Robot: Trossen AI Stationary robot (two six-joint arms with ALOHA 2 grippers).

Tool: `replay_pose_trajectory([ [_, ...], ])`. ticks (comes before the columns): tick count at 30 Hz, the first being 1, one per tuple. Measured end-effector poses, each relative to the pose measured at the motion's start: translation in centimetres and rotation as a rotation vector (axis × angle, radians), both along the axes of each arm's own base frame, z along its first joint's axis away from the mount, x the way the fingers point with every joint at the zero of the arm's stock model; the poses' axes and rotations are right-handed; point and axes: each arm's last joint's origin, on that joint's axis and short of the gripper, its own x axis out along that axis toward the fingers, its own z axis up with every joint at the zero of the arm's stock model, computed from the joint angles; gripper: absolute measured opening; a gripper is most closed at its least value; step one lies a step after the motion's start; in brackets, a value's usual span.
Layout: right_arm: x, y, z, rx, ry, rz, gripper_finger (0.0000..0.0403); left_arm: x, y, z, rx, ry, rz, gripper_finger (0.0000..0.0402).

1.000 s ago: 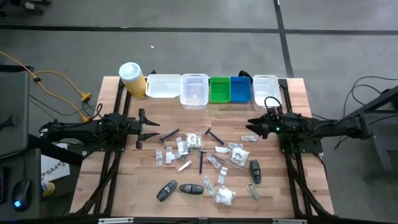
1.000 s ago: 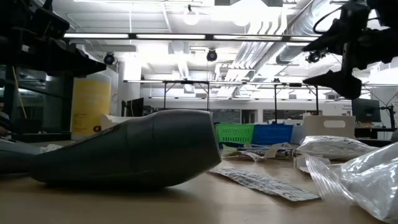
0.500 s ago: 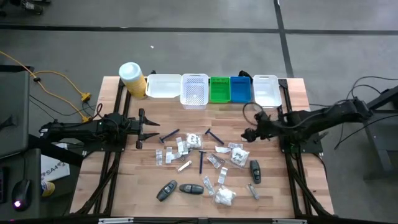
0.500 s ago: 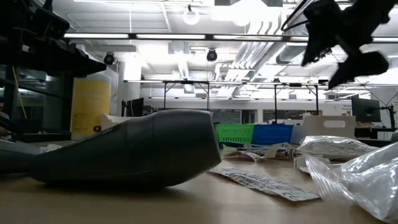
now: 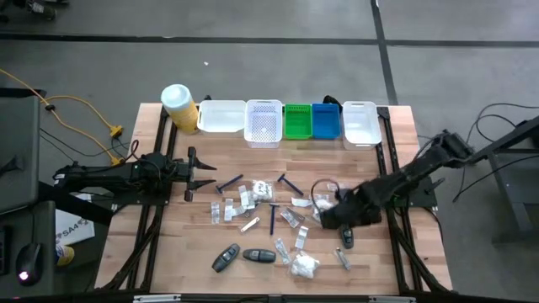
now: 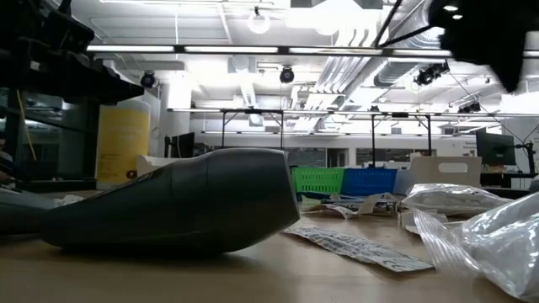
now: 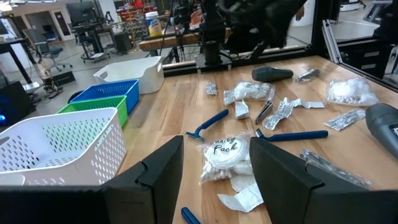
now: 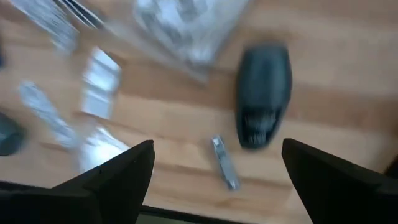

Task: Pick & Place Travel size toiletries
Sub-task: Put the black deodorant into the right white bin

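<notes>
The right pincer point(image 5: 330, 216) hung low over the right-hand part of the wooden counter point(image 5: 202, 252), its two dark fingers point(image 8: 112, 180) spread wide with nothing between them. Directly under it lay a dark grey teardrop-shaped plastic device point(image 8: 263, 93), a small silvery metal clip point(image 8: 224, 163) just beside that, and a crinkled clear plastic sachet point(image 8: 186, 28) a little farther on.

The travel-size toiletries were scattered across the middle of the counter: clear and white sachets point(image 5: 249, 199), thin dark-blue razor-like sticks point(image 5: 229, 183), and a bunched clear packet point(image 5: 304, 267) near the front edge. None sat yet in the row of bins at the far edge, the white perforated basket point(image 5: 264, 135), green basket point(image 5: 297, 122), blue basket point(image 5: 325, 122) and white trays point(image 5: 221, 117).

The main risk, as I judged it, was a wrong pick: the wide jaws could close on the dark device instead of a sachet, or catch two packed items together. Thin, flat sachets might also slip out or be shoved sideways if the fingers met the wood first.

The left pincer point(image 5: 205, 176) waited over the left side, open and empty, near a round clear-wrapped pad point(image 7: 221, 158).
</notes>
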Motion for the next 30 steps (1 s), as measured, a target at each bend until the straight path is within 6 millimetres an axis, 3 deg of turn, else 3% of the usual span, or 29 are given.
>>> replay_pose_trajectory([
  [5, -0.2, 3.6, -2.7, 0.010, 0.116, -0.045, 0.0346, 0.0, 0.0, 0.0, 0.000, 0.000, 0.003, 0.0184],
  [10, -0.5, 5.0, -4.8, -0.074, 0.171, -0.060, 0.0346, 0.0, 0.0, 0.0, 0.000, 0.000, 0.003, 0.0184],
  [22, -0.1, 4.1, -8.0, -0.330, 0.238, -0.003, 0.0346, 0.0, 0.0, 0.0, 0.000, 0.000, 0.002, 0.0184],
  [26, -0.2, 3.4, -8.7, -0.333, 0.253, -0.002, 0.0341, 0.0, 0.0, 0.0, 0.000, 0.000, 0.002, 0.0184],
  [30, -0.3, 3.3, -9.4, -0.313, 0.228, 0.000, 0.0310, 0.0, 0.0, 0.0, 0.000, 0.000, 0.002, 0.0184],
])
